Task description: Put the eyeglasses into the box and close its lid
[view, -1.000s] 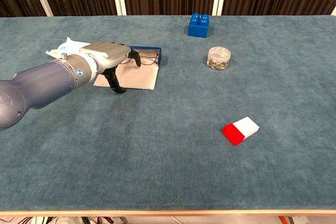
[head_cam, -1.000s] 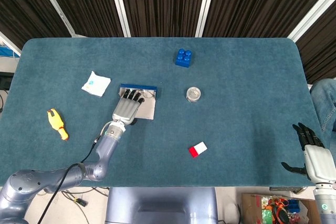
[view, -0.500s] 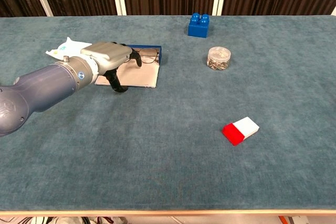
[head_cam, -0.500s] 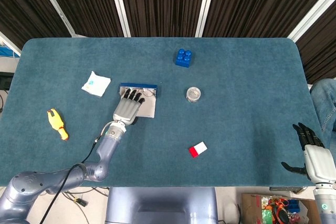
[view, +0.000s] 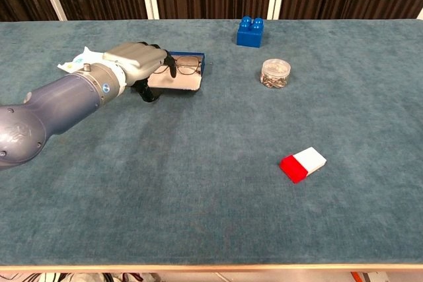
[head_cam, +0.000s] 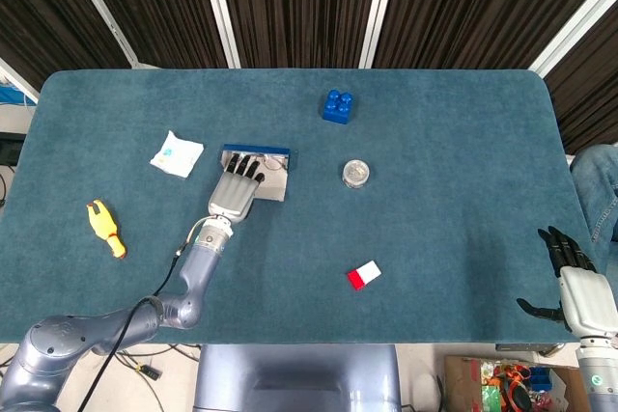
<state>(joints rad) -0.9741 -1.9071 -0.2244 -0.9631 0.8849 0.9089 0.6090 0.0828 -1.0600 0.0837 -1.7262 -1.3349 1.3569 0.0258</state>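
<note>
Left hand [head_cam: 235, 195], head view: mine lies palm-down over the near part of the open box [head_cam: 274, 187], fingers apart, gripping nothing I can make out. Eyeglasses [head_cam: 275, 167] sit inside it by the far blue rim. Right hand [head_cam: 570, 275] hangs off the tabletop [head_cam: 454, 142] at near right, fingers spread.

Chest view: left hand [view: 135, 61] touches the box's [view: 185, 82] left side; eyeglasses [view: 187, 67] lie just right of the fingertips [view: 169, 62].
</note>
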